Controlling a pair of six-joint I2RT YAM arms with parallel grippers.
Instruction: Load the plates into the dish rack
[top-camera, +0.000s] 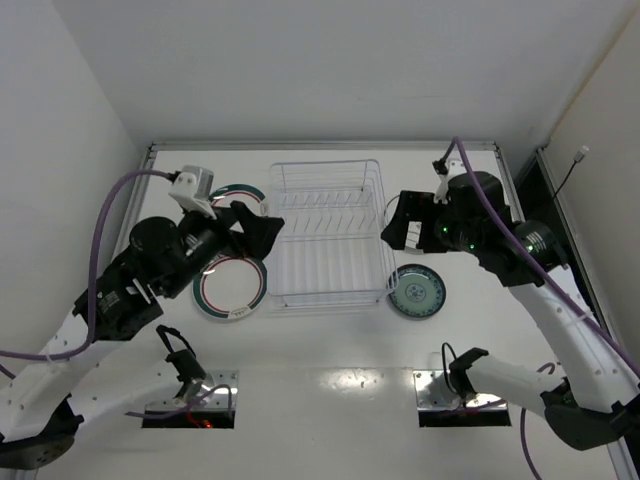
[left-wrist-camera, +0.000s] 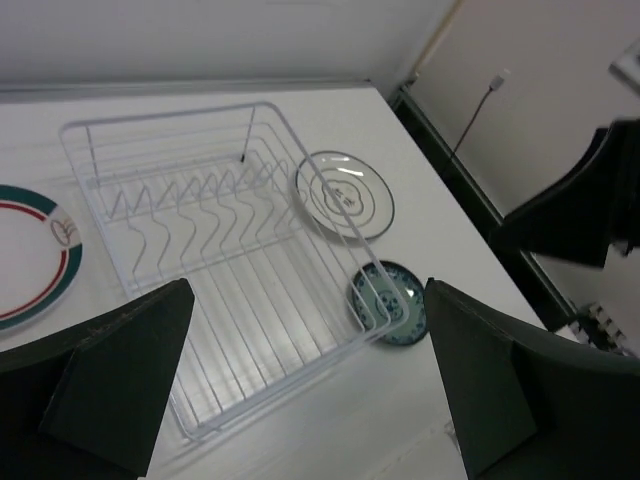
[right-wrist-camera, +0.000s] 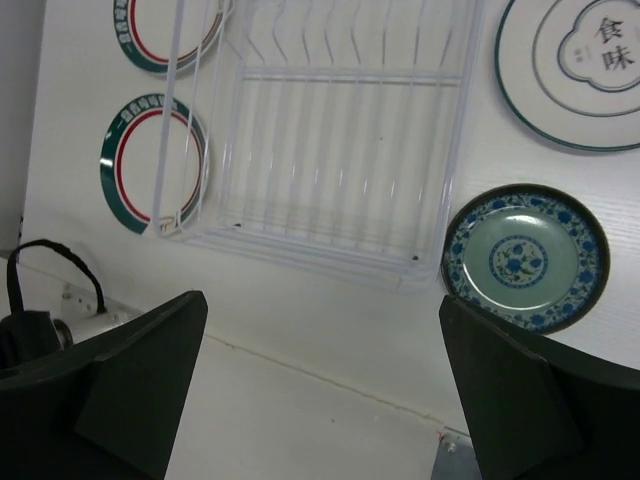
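The dish rack (top-camera: 330, 300) stands empty mid-table, also seen in the wrist views (left-wrist-camera: 170, 115) (right-wrist-camera: 300, 256). Left of it lie two white plates with green and red rings, one near (top-camera: 232, 290) (right-wrist-camera: 155, 165) and one further back (top-camera: 238, 190) (right-wrist-camera: 165, 30) (left-wrist-camera: 30, 250). On its right lie a small teal patterned plate (top-camera: 417, 291) (left-wrist-camera: 395, 303) (right-wrist-camera: 525, 257) and a white plate with a dark rim (left-wrist-camera: 344, 193) (right-wrist-camera: 580, 70). My left gripper (top-camera: 255, 228) (left-wrist-camera: 305, 385) hovers open over the rack's left edge. My right gripper (top-camera: 400, 225) (right-wrist-camera: 320, 390) hovers open over the rack's right edge. Neither holds anything.
White walls close in the table at the back and left. A dark rail and cable (left-wrist-camera: 470, 130) run along the table's right edge. Two metal base plates (top-camera: 190, 400) (top-camera: 465, 395) sit at the near edge.
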